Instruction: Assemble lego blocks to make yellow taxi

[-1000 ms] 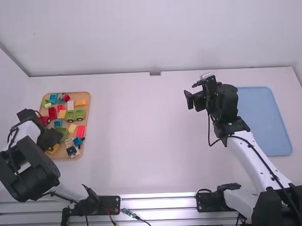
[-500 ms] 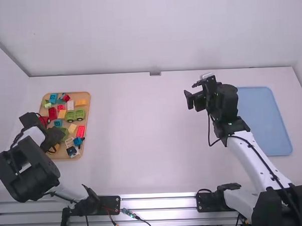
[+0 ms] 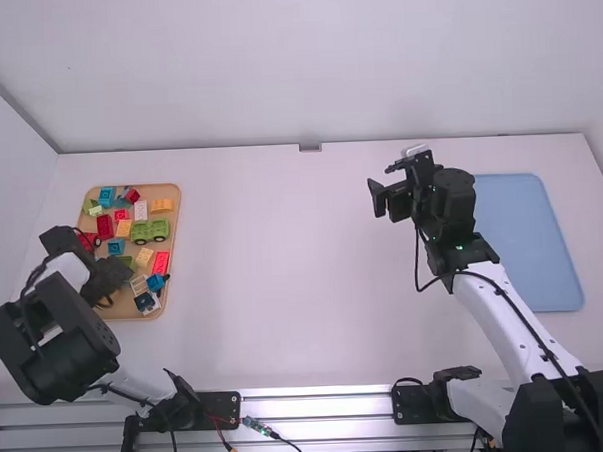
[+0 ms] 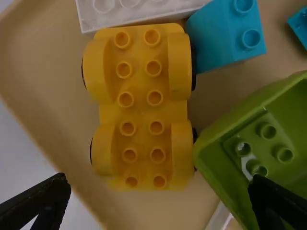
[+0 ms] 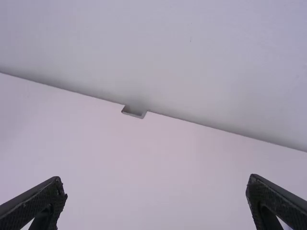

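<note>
Left gripper (image 3: 108, 278) over the wooden tray (image 4: 43, 96) near its near-left corner, jaws open wide; yellow car base (image 4: 140, 108) lies in the tray by that corner, stud side up, partly under the left gripper in high view; white block (image 4: 103, 17) just beside one end of the base, blue block (image 4: 220, 36) beside one wheel, hollow green block (image 4: 259, 148) tilted alongside at the other end; green car (image 3: 150, 231) by the tray's right edge, orange block (image 3: 161, 205) toward the far-right corner, red block (image 3: 161, 262) by the right edge; tray sits near the worktop (image 3: 284, 277) left edge; right gripper (image 3: 382, 185) above the worktop, between its middle and right edge, toward the far edge, jaws open too; blue mat (image 3: 527, 241) along the worktop right edge
</note>
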`<state>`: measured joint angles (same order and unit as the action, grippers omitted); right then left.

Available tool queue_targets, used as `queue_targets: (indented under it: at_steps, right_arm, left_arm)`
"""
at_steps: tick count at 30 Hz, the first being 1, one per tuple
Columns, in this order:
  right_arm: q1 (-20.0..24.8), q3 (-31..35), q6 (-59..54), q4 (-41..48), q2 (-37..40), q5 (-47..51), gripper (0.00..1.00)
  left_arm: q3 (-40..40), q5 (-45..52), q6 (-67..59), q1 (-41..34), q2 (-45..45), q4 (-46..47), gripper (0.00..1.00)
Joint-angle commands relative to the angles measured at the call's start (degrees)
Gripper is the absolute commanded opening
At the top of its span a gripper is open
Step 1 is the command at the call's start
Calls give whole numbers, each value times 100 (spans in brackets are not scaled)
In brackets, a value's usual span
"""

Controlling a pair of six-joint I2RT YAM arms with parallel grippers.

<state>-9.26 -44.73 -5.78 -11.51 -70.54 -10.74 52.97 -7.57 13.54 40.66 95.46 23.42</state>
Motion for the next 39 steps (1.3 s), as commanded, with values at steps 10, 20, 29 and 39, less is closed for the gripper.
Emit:
queue_targets:
  at_steps: [10, 20, 29, 39]
  right_arm:
    - [-20, -149, 90, -7, -2, 9, 99]
    - [-20, -149, 87, -9, -2, 11, 99]
    - [-20, -149, 92, -4, -2, 7, 99]
    - [-20, -149, 197, -9, -2, 9, 99]
  left_arm:
    - [529, -1068, 1207, 35, -184, 1223, 99]
    - [407, -1520, 1766, 37, -197, 1157, 99]
    - [393, -1160, 1237, 37, -323, 1291, 99]
    - [24, -627, 424, 35, -291, 698, 99]
